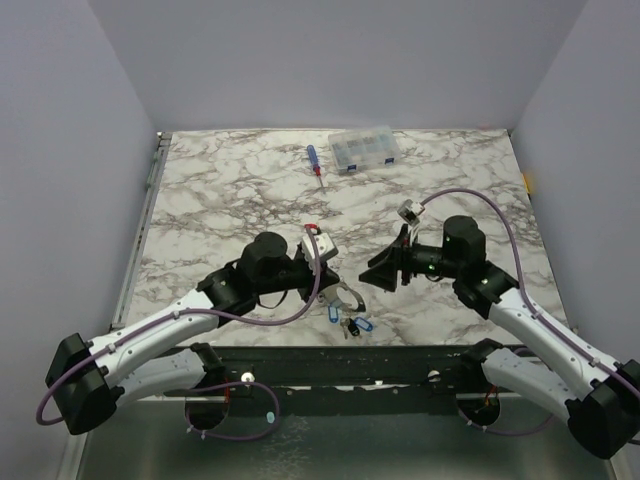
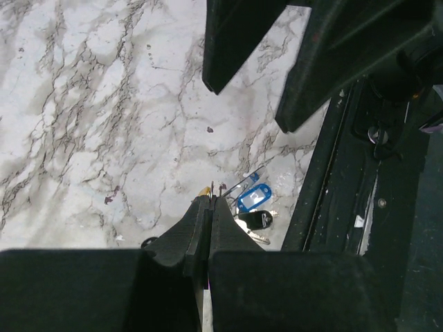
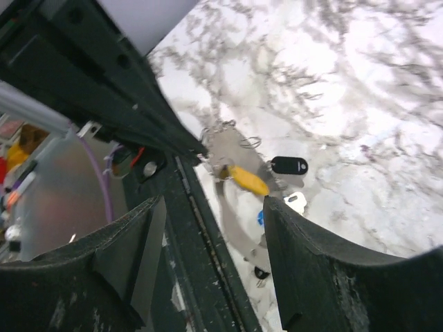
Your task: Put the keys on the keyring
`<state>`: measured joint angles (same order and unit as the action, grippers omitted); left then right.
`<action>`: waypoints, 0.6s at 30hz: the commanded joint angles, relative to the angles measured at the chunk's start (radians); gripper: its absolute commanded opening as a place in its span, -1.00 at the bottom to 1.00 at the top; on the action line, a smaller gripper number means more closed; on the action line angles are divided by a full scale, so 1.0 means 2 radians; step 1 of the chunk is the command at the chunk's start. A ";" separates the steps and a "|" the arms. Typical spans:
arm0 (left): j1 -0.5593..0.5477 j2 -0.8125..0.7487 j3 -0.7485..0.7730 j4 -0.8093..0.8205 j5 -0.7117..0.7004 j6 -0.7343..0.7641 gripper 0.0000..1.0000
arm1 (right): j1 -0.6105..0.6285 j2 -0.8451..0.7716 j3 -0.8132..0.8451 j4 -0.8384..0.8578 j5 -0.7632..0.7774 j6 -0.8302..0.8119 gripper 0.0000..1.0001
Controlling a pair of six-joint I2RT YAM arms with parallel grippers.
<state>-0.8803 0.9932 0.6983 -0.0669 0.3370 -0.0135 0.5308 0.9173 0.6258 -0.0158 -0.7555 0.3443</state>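
Observation:
My left gripper [image 1: 338, 288] [image 2: 210, 200] is shut on the thin rim of the grey keyring [image 1: 350, 298] near the table's front edge. Only the ring's metal tips show past the jaws in the left wrist view. The right wrist view shows the ring's hoop [image 3: 234, 225] with a yellow key [image 3: 246, 180] at it. A black key [image 3: 288, 164] and a white tag [image 3: 296, 202] lie beside it. A blue key [image 2: 253, 196] [image 1: 362, 324] and a black key [image 2: 255, 220] lie just past the left tips. My right gripper [image 1: 378, 272] [image 3: 211, 200] is open, hovering right of the ring.
A blue-and-red screwdriver [image 1: 314, 162] and a clear compartment box [image 1: 364, 150] lie at the back of the marble table [image 1: 230, 190]. The black base rail [image 1: 330, 362] runs along the near edge, right next to the keys. Grey walls close in three sides.

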 commanded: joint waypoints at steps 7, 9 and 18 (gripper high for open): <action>0.000 -0.063 -0.020 0.053 0.027 0.050 -1.00 | 0.002 -0.006 -0.015 0.017 0.057 -0.029 0.24; 0.000 -0.069 -0.015 0.053 0.040 0.055 -1.00 | 0.003 -0.002 -0.028 0.049 0.010 -0.020 0.24; 0.000 -0.072 0.029 0.053 0.103 0.032 -1.00 | 0.030 -0.014 -0.076 0.184 -0.062 0.010 0.18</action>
<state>-0.8803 0.8677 0.6830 -0.0162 0.4408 0.0677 0.5507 0.8955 0.4862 0.2020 -0.7921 0.3489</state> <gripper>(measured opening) 0.016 0.602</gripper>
